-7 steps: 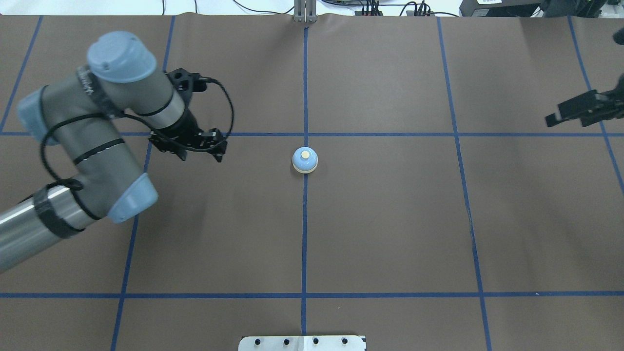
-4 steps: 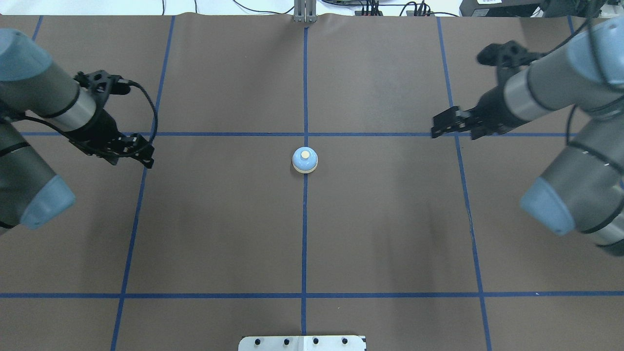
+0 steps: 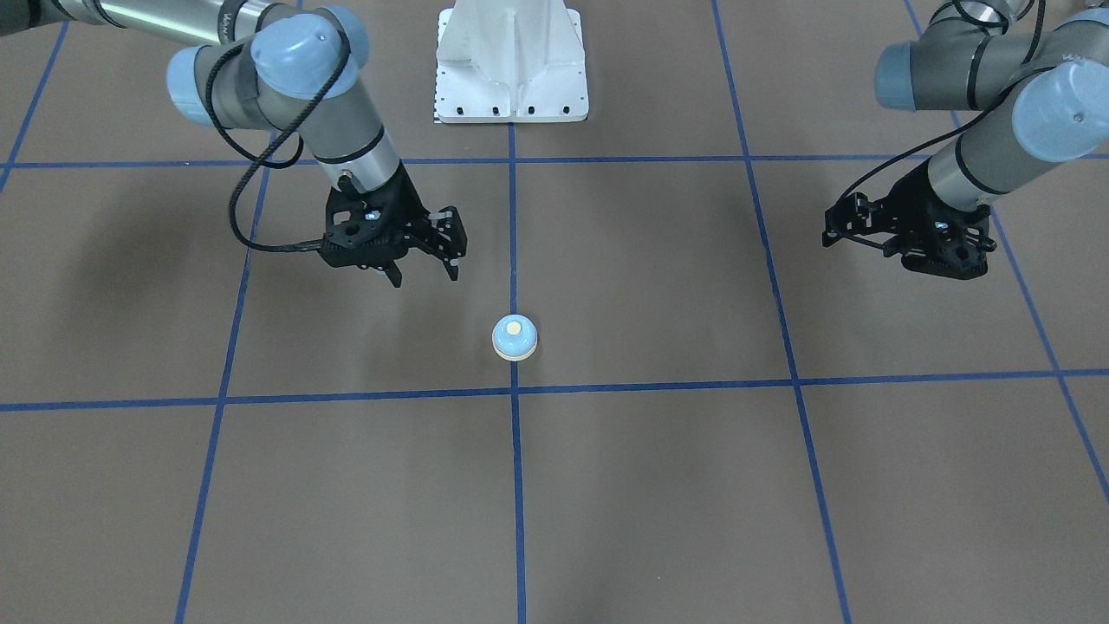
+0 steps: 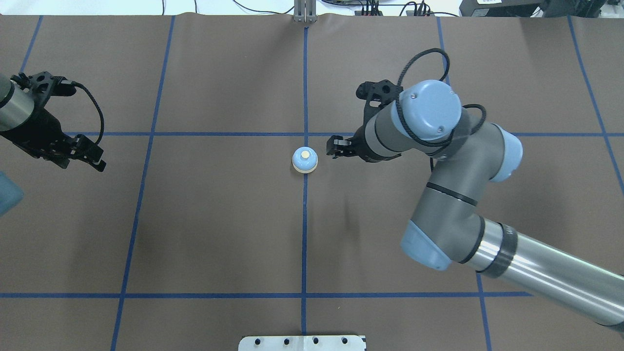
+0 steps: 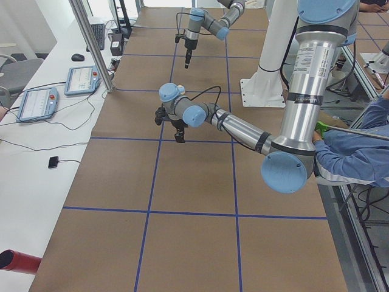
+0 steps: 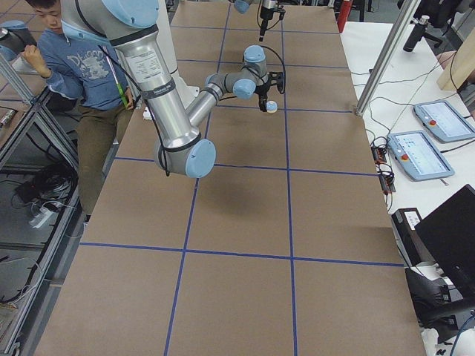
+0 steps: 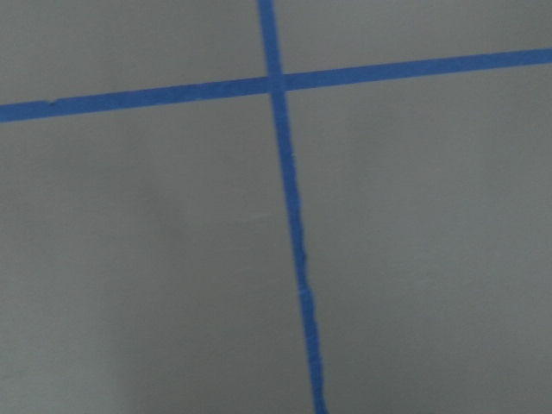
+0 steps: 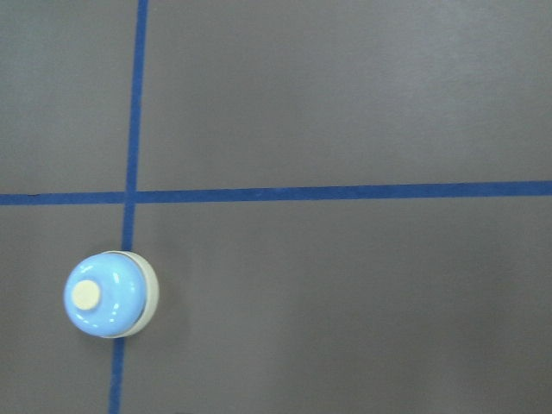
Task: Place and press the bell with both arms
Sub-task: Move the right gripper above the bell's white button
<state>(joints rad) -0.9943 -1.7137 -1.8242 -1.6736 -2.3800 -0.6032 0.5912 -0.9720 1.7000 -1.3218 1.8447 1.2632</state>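
The bell [image 4: 305,160], a light-blue dome with a cream base and button, stands on the centre tape line of the brown mat. It also shows in the front view [image 3: 515,337] and low left in the right wrist view [image 8: 108,294]. My right gripper [image 4: 341,148] hangs just right of the bell, above the mat. It is clear of the bell, and its fingers stand apart in the front view [image 3: 424,276]. My left gripper [image 4: 82,161] is far off at the mat's left side, open and empty. Its wrist view shows only mat and a tape cross [image 7: 276,84].
Blue tape lines [image 4: 304,243] grid the brown mat. The white pedestal [image 3: 511,61] stands at the robot's side of the table. A seated person [image 6: 74,59] is beside the table, and control pendants [image 6: 423,152] lie on the side bench.
The left arm has drawn back to the far left. The right arm has swung in from the right edge to just beside the bell. The bell has not moved.
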